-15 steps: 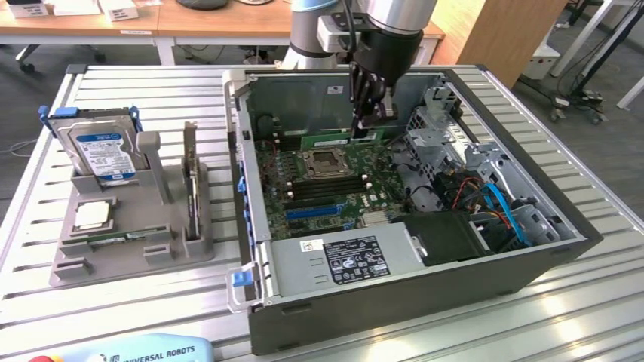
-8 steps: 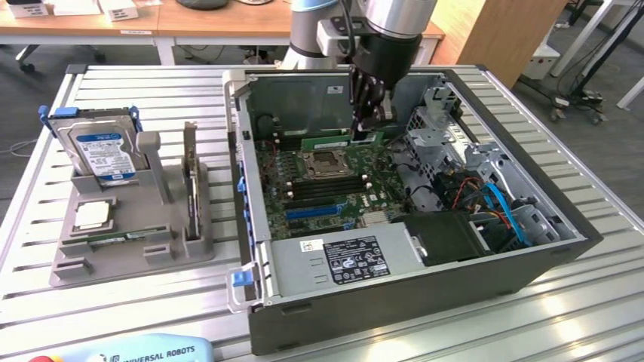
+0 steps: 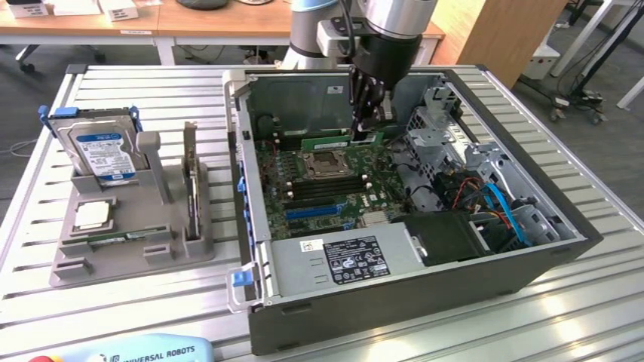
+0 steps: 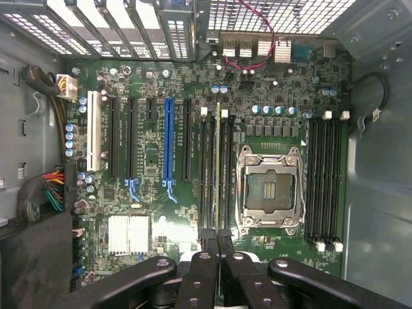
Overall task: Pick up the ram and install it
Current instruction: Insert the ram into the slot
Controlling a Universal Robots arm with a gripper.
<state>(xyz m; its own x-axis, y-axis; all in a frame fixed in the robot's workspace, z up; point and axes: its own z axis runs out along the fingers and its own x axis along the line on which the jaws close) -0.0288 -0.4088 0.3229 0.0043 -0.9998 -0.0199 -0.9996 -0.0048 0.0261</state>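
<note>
My gripper (image 3: 363,136) reaches down into the open computer case (image 3: 403,302), shut on the ram (image 3: 327,141), a thin green stick held level just over the motherboard (image 3: 322,192). The wrist view looks along the shut fingers (image 4: 205,257). It shows the ram (image 4: 217,161) edge-on, in line with the black memory slots (image 4: 206,167) beside the open processor socket (image 4: 269,187). Whether the stick's lower edge touches a slot I cannot tell. A second bank of black slots (image 4: 325,174) lies on the socket's other side.
A grey fixture (image 3: 131,249) on the exterior view's left holds a hard drive (image 3: 101,151), a square silver chip (image 3: 93,215) and another green stick (image 3: 121,239). Case walls, a drive cage (image 3: 443,143) and blue and orange cables (image 3: 503,207) crowd the gripper's surroundings. The power supply (image 3: 348,260) sits near the case front.
</note>
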